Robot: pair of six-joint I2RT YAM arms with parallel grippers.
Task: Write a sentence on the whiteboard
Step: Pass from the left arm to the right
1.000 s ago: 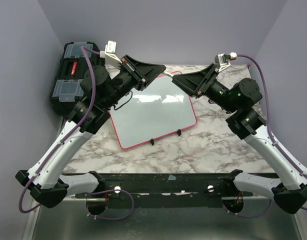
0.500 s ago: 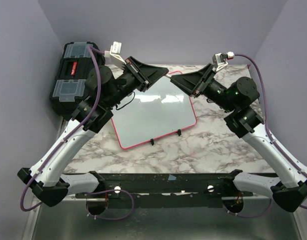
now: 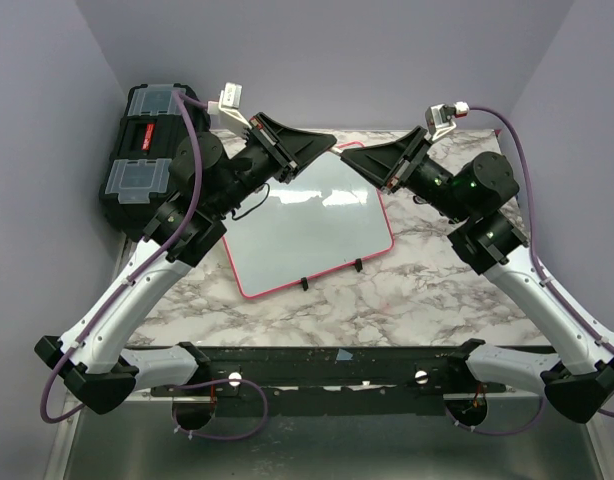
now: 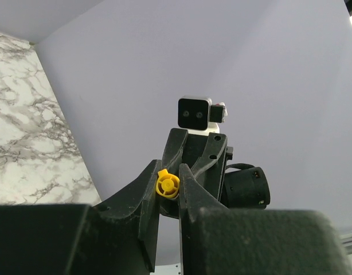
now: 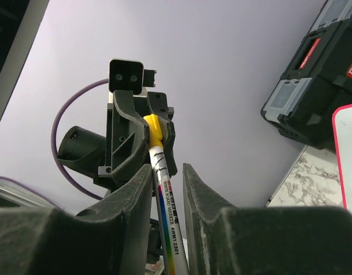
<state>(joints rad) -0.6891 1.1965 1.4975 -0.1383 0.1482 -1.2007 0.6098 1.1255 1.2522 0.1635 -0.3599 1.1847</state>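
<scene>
One marker (image 5: 164, 197), white with yellow cap: cap clamped in left claw (image 3: 331, 142), barrel between narrow-set fingers (image 5: 203, 197) of right claw (image 3: 348, 157), grip there unclear; whiteboard (image 3: 312, 235) flat on tabletop (image 3: 407, 300) below both claws.

Top view high, from near edge, looking down on whiteboard (image 3: 307, 230); wrist views close, facing each other, sharing marker (image 5: 166, 197)

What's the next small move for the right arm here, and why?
Likely close the right gripper firmly on the white, rainbow-striped marker barrel lying between its fingers; the left gripper clamps the yellow cap, so a firm hold should let them pull it off.
</scene>
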